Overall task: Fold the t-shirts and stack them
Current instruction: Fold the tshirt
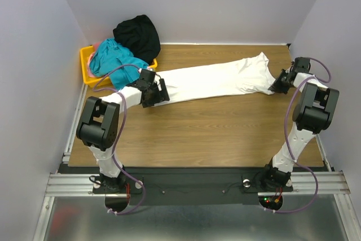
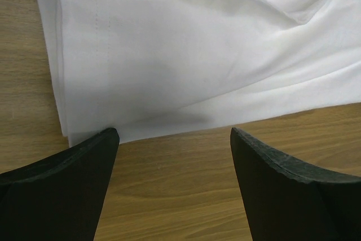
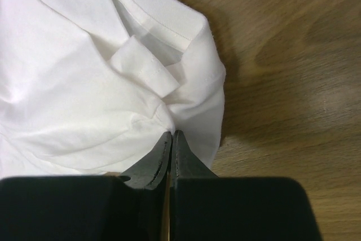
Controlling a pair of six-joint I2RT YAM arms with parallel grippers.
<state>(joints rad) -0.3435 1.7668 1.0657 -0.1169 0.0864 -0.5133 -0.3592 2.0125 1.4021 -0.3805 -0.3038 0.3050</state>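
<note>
- White shirt (image 1: 214,83) lies pulled into a long band across the far half of the table (image 1: 225,134), running left to right, its right end bunched.
- Right gripper (image 3: 171,134) sits at that bunched end, fingers pressed together on a pucker of cloth beside a hem. It looks like a thin pinch.
- Left gripper (image 2: 175,134) is spread wide, tips just short of the band's left corner, touching no cloth that shows.
- Step in hand, as I judge it: getting hold of both ends. To do it well, the left should slide over the corner and catch every layer before either arm lifts — otherwise a pull from the right would drag the band askew.
- Left arm reaches low and far, wrist close over the table; right arm stands folded at the right edge, wrist turned left.
- Teal shirt (image 1: 113,60) and black shirt (image 1: 137,35) are heaped on the bin (image 1: 86,69), far left — near the band's left end.
</note>
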